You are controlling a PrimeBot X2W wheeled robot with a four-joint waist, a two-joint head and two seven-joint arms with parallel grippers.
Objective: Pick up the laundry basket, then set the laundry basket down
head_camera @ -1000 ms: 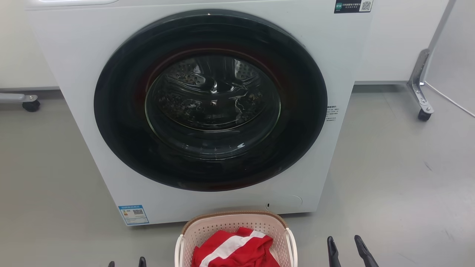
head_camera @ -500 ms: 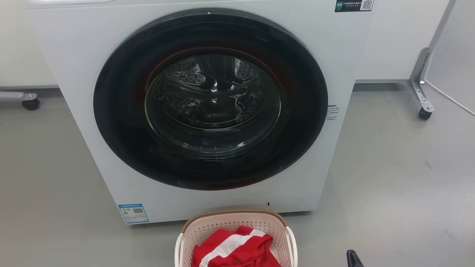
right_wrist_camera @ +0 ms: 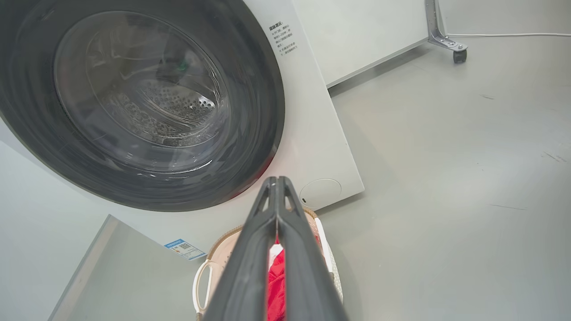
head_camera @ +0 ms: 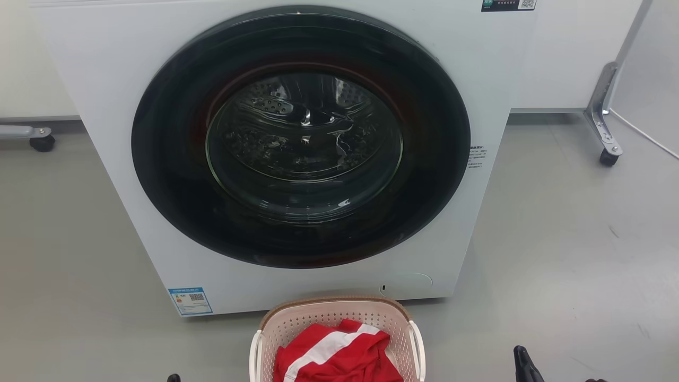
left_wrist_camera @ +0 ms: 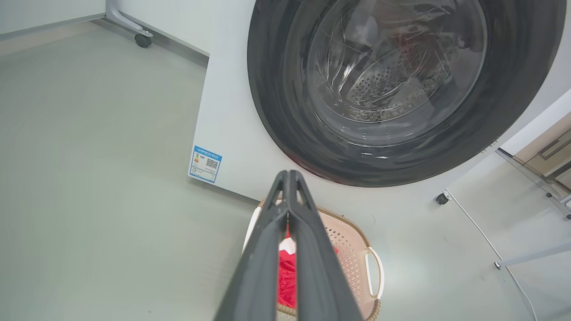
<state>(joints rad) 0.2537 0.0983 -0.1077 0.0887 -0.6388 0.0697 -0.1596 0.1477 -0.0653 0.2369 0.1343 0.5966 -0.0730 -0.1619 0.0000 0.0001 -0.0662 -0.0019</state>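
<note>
The laundry basket (head_camera: pixel 318 318), pale pink with a brown rim and white side handles, stands on the floor right in front of the washer and holds a red and white garment (head_camera: pixel 334 355). In the head view the tip of my left gripper (head_camera: pixel 173 378) shows left of the basket and my right gripper (head_camera: pixel 522 363) right of it, both apart from it. In the left wrist view my left gripper (left_wrist_camera: pixel 289 176) is shut on nothing, with the laundry basket (left_wrist_camera: pixel 352 249) behind its fingers. My right gripper (right_wrist_camera: pixel 277 180) is likewise shut and empty over the laundry basket (right_wrist_camera: pixel 223 243).
A white front-loading washer (head_camera: pixel 106 79) with a closed round dark door (head_camera: pixel 302 138) fills the space ahead. Wheeled frame legs stand at the far left (head_camera: pixel 42 142) and far right (head_camera: pixel 607 156). A white cable (head_camera: pixel 647 140) runs along the grey floor at the right.
The head picture has shifted a little. A second ago the right gripper showed two spread fingers; now a single tip sits lower and further right. The left tips dropped out, then one reappeared.
</note>
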